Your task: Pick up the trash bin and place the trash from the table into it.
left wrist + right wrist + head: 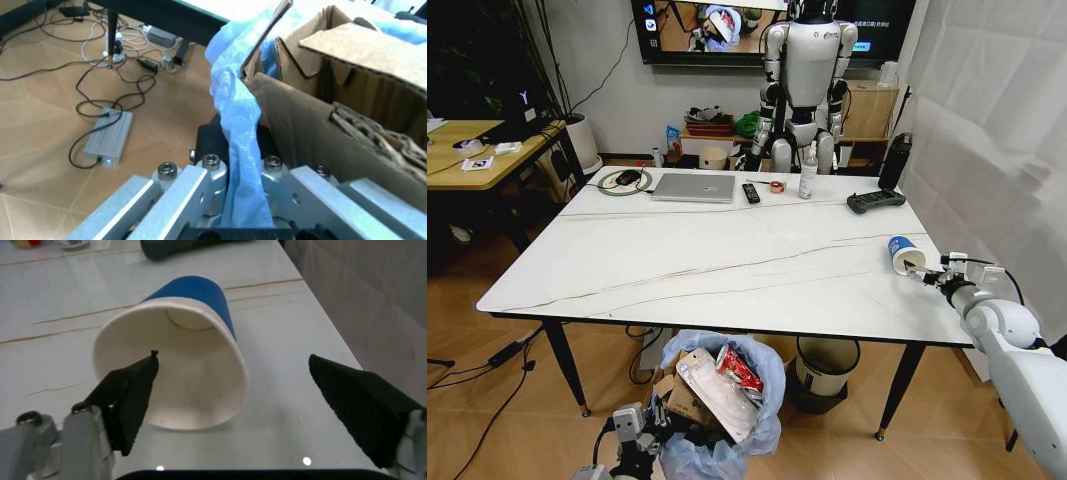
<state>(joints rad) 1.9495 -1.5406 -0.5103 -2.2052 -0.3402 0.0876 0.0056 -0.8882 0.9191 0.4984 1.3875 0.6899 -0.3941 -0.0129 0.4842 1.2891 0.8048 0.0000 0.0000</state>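
Trash bin (pixel 727 415), lined with a crinkled blue bag, sits low in the head view, below the near edge of the white veined table (pixel 727 265), held off to the robot's left front. The left gripper (pixel 642 430) is at its left side, and the left wrist view shows its metal fingers (pixel 180 192) drawn together, pinching a fold of the blue bag (pixel 237 125) at the rim. Torn brown cardboard (pixel 347 75) stands up inside the bin just beyond that fold; from the head view a flat clear plastic pack (pixel 717 395) and a crushed red can (pixel 740 370) lie on top of the load. Cables and a grey power brick (pixel 107 137) lie on the wooden floor past the bin.

Farther along the table, a silver laptop (pixel 694 187) and a black remote (pixel 750 192) rest near the far edge. Under the table's right half stands a grey bin with a black rim (pixel 825 368).

At the table's right edge a blue-and-white paper cup (pixel 905 254) lies on its side, its open mouth facing the right gripper (pixel 927 272). In the right wrist view the two black fingertips (pixel 130 397) are spread wide apart, one at the cup's rim (pixel 170 375) over its mouth, the other out to the cup's side above bare tabletop, not closed on it.
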